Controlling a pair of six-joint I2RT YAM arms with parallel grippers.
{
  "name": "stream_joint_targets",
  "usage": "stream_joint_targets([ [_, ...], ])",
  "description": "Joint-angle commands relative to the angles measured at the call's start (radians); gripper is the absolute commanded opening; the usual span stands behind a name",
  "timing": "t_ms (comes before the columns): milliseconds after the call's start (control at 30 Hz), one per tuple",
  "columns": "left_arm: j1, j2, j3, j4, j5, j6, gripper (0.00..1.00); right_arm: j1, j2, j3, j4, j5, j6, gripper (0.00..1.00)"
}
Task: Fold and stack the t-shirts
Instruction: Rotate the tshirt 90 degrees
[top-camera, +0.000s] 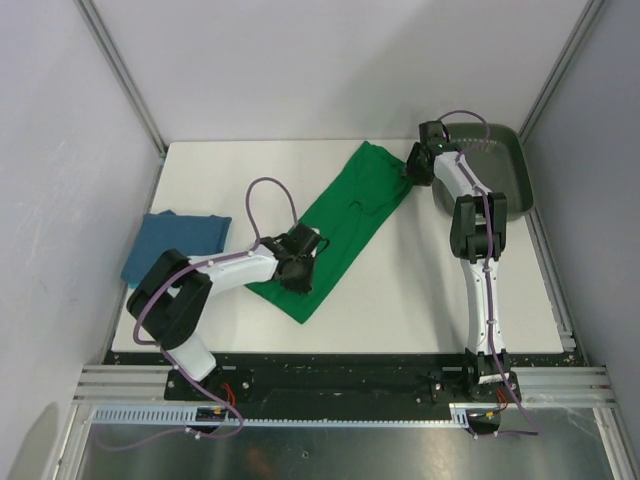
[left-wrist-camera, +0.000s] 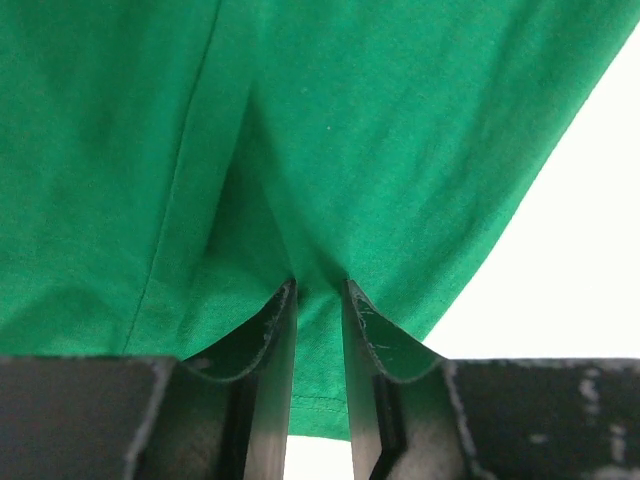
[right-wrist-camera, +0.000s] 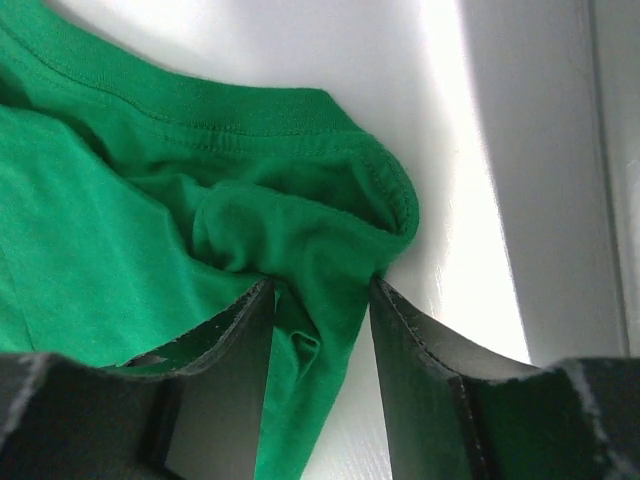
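The emerald green t-shirt lies as a long diagonal band from the table's middle up to the back right. My left gripper is at its near lower end, part open over the green cloth close to the hem; in the left wrist view the fingers stand a little apart over it. My right gripper is at the far collar end, opening, with bunched green cloth between its fingers beside the ribbed collar, as the right wrist view of the gripper shows. The teal blue t-shirt lies folded at the left edge.
A dark grey-green plastic tray stands at the back right, just behind the right arm. Walls close in the table on the left, back and right. Bare white table shows right of the green shirt.
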Motion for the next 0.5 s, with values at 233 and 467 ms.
stream_joint_targets([
  [233, -0.223, 0.071, 0.006, -0.009, 0.052, -0.177, 0.28, -0.016, -0.005, -0.036, -0.087, 0.108, 0.025, 0.53],
  [467, -0.321, 0.124, 0.124, 0.0, 0.103, -0.293, 0.28, -0.015, 0.042, 0.033, -0.06, 0.069, 0.004, 0.53],
])
